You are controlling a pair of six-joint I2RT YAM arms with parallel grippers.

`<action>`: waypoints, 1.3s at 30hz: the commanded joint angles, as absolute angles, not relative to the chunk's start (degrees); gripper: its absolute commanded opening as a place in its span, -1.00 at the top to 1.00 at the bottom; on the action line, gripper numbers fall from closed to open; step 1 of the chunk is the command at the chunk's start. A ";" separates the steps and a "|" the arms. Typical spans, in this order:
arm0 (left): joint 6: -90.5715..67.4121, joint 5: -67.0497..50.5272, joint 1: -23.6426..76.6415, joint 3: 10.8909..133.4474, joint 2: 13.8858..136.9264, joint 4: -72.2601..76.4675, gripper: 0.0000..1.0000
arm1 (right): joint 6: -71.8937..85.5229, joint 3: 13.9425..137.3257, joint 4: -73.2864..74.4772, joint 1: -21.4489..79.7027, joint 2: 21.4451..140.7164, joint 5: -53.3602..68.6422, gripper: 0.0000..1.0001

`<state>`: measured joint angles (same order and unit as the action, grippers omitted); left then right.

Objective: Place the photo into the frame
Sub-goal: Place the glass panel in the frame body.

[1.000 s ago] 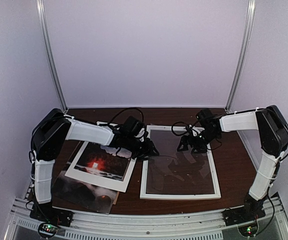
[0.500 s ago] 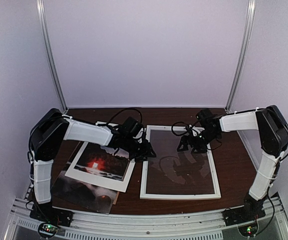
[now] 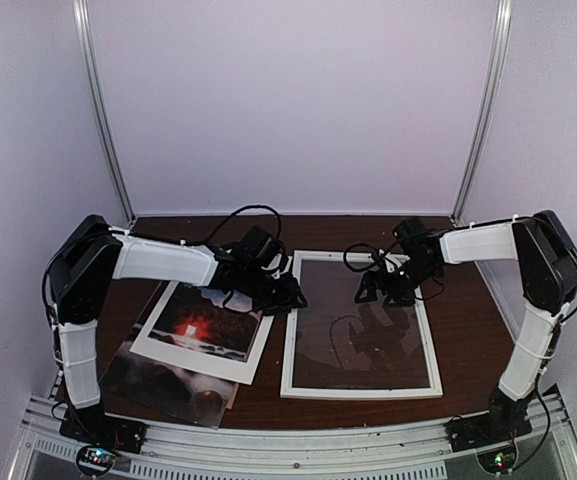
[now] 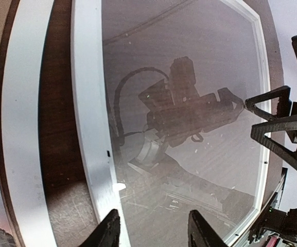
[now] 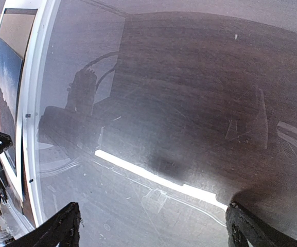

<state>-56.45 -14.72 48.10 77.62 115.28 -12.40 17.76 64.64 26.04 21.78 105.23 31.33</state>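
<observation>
The white frame (image 3: 360,391) lies flat at the table's centre with a reflective clear pane (image 3: 363,340) inside it. The photo (image 3: 196,328), red sun showing, lies left of it under a white card mat (image 3: 243,365). Its dark glossy lower part (image 3: 163,385) sticks out below the mat. My left gripper (image 3: 290,297) is open and empty over the frame's left rail (image 4: 89,128), its fingertips (image 4: 109,231) straddling rail and pane. My right gripper (image 3: 383,288) is open and empty, low over the pane's far part (image 5: 189,77). The photo's edge shows in the right wrist view (image 5: 4,77).
The mat's white border (image 4: 22,128) runs beside the frame with a strip of brown table between. A brown board corner (image 3: 230,397) pokes out under the photo. My right gripper (image 4: 284,128) shows across the pane in the left wrist view. White walls stand close around the table.
My left gripper has drawn back a little to the left and away from the frame's inside. The right arm has not moved.
</observation>
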 commanded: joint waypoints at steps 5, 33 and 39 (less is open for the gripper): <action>-49.81 -8.57 47.65 79.42 113.31 -16.67 0.10 | 16.81 65.02 27.07 22.15 105.48 30.37 -0.95; -35.34 0.86 48.65 93.77 124.79 -29.97 0.12 | 16.44 63.65 34.50 21.16 91.23 18.56 -0.96; -34.81 2.39 49.67 93.56 125.43 -29.97 0.20 | 16.41 61.62 36.21 20.28 89.24 11.85 -0.98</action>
<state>-36.23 0.30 48.75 92.40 124.38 -30.06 16.69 63.37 33.98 20.95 90.83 19.16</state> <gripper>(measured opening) 0.413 0.986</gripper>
